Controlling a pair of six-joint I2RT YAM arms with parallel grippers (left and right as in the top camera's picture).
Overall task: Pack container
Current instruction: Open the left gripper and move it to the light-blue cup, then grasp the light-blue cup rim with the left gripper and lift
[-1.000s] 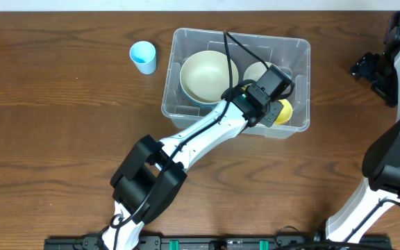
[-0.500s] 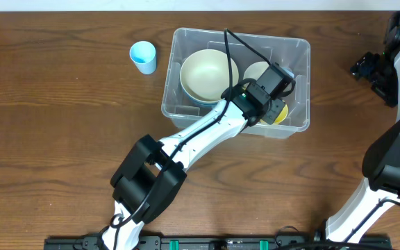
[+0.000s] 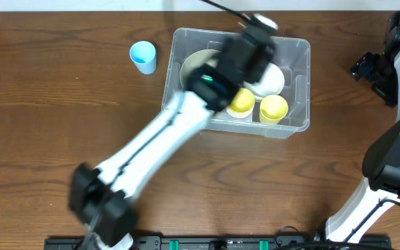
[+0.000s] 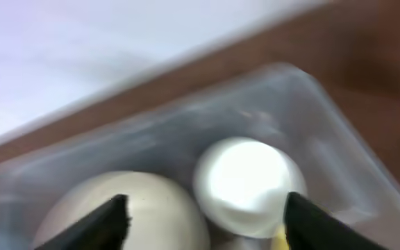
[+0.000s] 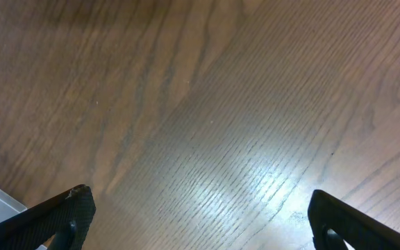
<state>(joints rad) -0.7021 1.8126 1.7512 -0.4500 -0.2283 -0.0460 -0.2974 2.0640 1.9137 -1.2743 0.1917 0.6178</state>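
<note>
Our left gripper [image 4: 205, 205] hangs over the container [image 3: 298, 48], fingers wide apart with nothing between them. The container sits at the far middle of the table. A blue cup [image 3: 143, 57] stands upright just left of it, so we think the left arm is nearer. Our right gripper [image 5: 200, 201] is wide too, far off right.

left arm [image 3: 151, 139]: white links, black joints; right arm [image 3: 387, 163]: same; cable [image 3: 221, 5]: black
</note>
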